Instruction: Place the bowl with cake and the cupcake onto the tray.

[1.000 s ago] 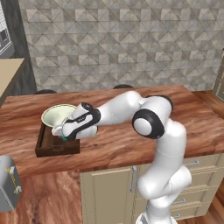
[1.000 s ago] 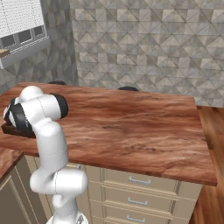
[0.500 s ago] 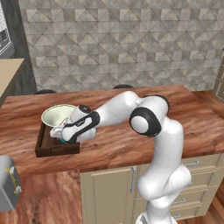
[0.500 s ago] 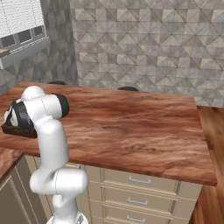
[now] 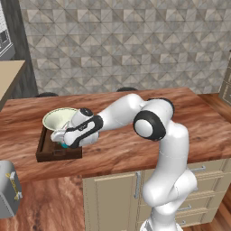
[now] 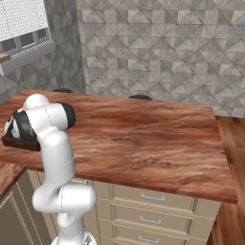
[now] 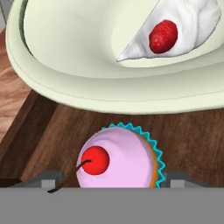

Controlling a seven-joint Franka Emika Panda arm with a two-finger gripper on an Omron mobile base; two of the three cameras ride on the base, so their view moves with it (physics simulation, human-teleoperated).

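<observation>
Dark brown wooden tray (image 5: 47, 152) with low sides sits on the reddish wood counter (image 5: 189, 131), carrying the wide pale cream-green bowl (image 7: 83, 74) with its white cake slice (image 7: 175, 30). Just beside it, on the tray floor, stands the tiny pink-frosted cupcake (image 7: 117, 160) (teal wrapper, red cherry). The gripper (image 7: 111, 180) straddles it, fingers parted and clear of the frosting.

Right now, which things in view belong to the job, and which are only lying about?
Job: bowl with cake, cupcake, tray, gripper.
Lying about: silver toaster, counter.
</observation>
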